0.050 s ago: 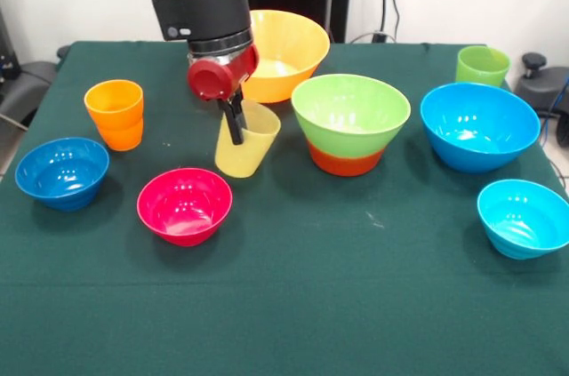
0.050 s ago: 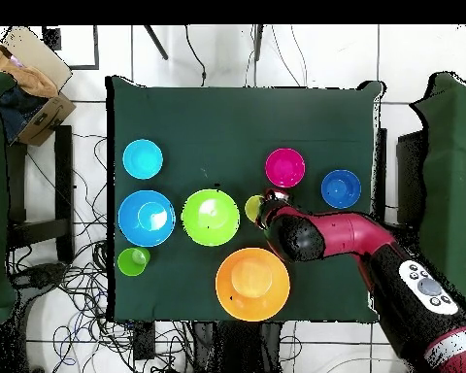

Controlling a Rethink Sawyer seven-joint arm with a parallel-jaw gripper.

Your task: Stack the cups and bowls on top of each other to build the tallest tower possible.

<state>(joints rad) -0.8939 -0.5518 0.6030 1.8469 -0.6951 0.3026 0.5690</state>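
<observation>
A red and black robot arm reaches down over a desk (image 1: pixel 293 305) covered in dark green cloth. Its end effector (image 1: pixel 235 124) is closed on the rim of the pale yellow cup (image 1: pixel 246 142), one dark finger inside the cup, which hangs tilted near the middle of the desk. Just beside it stands the light green bowl (image 1: pixel 350 111), nested upright in the orange-red bowl (image 1: pixel 346 161); cup and bowls do not touch. Behind the arm sits the big yellow-orange bowl (image 1: pixel 284 52), close to the far edge. The orange cup (image 1: pixel 115 113) and small dark blue bowl (image 1: pixel 61 172) sit near one side edge, with the magenta bowl (image 1: pixel 184 205) between them and the centre. Toward the opposite side are the big blue bowl (image 1: pixel 479 125), the light green cup (image 1: pixel 482 65) at the far corner, and the small cyan bowl (image 1: pixel 523 217) close to that edge. The front strip of cloth is open.
</observation>
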